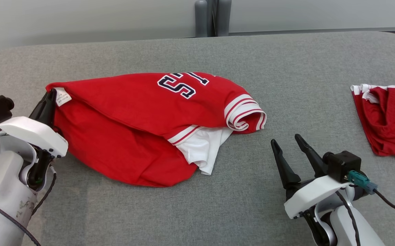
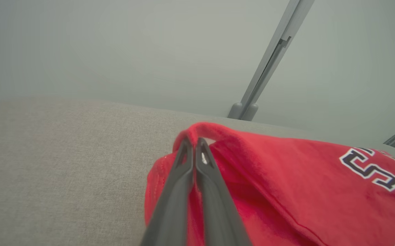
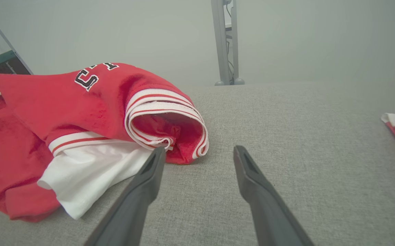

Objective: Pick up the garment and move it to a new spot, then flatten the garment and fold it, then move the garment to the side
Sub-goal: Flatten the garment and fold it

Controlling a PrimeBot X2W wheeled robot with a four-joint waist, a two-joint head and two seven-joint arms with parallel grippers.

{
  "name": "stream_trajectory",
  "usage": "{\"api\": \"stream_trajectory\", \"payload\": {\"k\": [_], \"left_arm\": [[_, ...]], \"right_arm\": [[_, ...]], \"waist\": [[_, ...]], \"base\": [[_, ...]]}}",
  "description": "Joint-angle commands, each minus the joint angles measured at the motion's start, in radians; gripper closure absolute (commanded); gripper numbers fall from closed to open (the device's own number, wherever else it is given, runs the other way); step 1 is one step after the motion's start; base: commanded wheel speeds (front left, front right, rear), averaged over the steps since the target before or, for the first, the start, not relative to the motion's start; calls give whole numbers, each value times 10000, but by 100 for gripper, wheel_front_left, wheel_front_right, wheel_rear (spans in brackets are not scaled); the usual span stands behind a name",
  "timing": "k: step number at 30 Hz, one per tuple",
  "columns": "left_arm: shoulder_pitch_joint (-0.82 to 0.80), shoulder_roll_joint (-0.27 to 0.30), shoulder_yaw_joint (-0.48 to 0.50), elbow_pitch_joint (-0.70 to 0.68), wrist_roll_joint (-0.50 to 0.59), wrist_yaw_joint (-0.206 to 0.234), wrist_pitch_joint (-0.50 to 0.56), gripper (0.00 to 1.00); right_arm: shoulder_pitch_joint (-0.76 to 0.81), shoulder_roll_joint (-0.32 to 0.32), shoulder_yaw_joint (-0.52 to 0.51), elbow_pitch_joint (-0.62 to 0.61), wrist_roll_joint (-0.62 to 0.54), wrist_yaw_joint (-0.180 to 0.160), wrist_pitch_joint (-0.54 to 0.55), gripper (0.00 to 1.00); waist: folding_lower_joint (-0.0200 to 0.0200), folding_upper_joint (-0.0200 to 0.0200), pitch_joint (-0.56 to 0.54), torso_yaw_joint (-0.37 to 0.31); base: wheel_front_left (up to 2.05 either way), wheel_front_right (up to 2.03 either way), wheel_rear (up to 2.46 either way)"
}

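Observation:
A red garment with dark block letters, white-striped cuffs and a white inner layer lies crumpled on the grey padded surface. My left gripper is shut on the garment's left edge, beside a small white label. The left wrist view has the two fingers pressed together, pinching a raised fold of the garment at the left gripper's tips. My right gripper stands open just right of the striped cuff, a little off the cloth, with nothing between the right gripper's fingers.
A second red and white cloth lies at the right edge of the surface. Grey posts rise behind the far edge against a pale wall. Bare grey padding stretches between the two cloths.

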Motion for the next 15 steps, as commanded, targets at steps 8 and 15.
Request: {"api": "stream_trajectory", "payload": {"k": [8,15], "left_arm": [[-606,-288,178,1058,228,-75,-414,100],[-964,-585,28,1913,257,-113,-334,0]], "right_arm": [[-250,-46,329,259,100,3,2,0],[-499,-46,945,407,154,3,70,0]], "waist": [[0,0,-64,171],[0,0,-24,284]], "base": [[0,0,0],[0,0,0]]}}
